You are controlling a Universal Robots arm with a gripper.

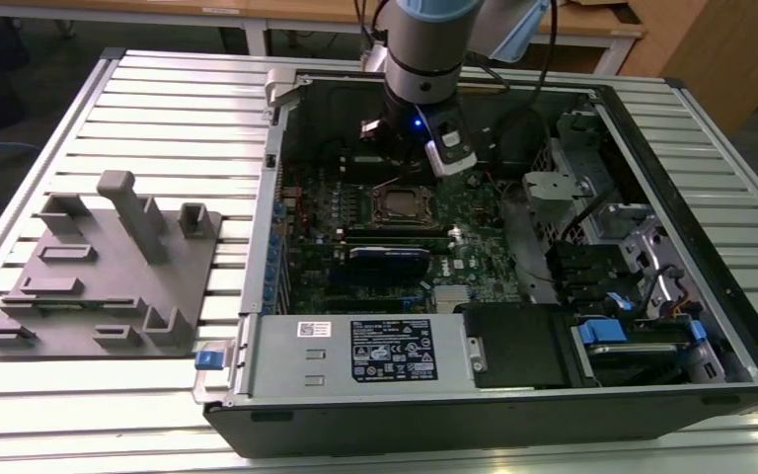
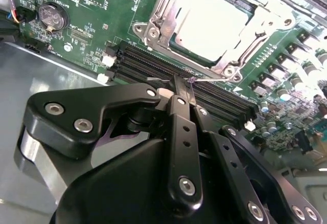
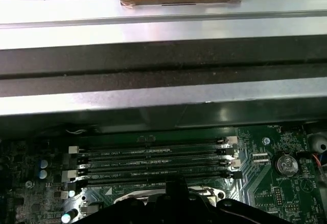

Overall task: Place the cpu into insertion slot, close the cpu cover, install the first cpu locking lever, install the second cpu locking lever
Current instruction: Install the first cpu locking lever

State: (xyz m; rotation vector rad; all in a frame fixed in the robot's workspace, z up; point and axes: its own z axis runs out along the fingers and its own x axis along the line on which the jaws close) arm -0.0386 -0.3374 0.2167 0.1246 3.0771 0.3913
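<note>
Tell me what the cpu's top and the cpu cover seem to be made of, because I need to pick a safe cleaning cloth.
The cpu: its top looks like bare metal, pale silvery with a satin finish, and it glares evenly white under the light. The cpu cover: probably stamped sheet metal, silvery and shinier, judging by its thin edges, bent tabs and sharp highlights. Which alloy either one is cannot be told.

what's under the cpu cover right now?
The cpu sits under the cover, and its silvery top shows through the cover's window in the second wrist view. The slot contacts cannot be seen because the cpu covers them.
</note>
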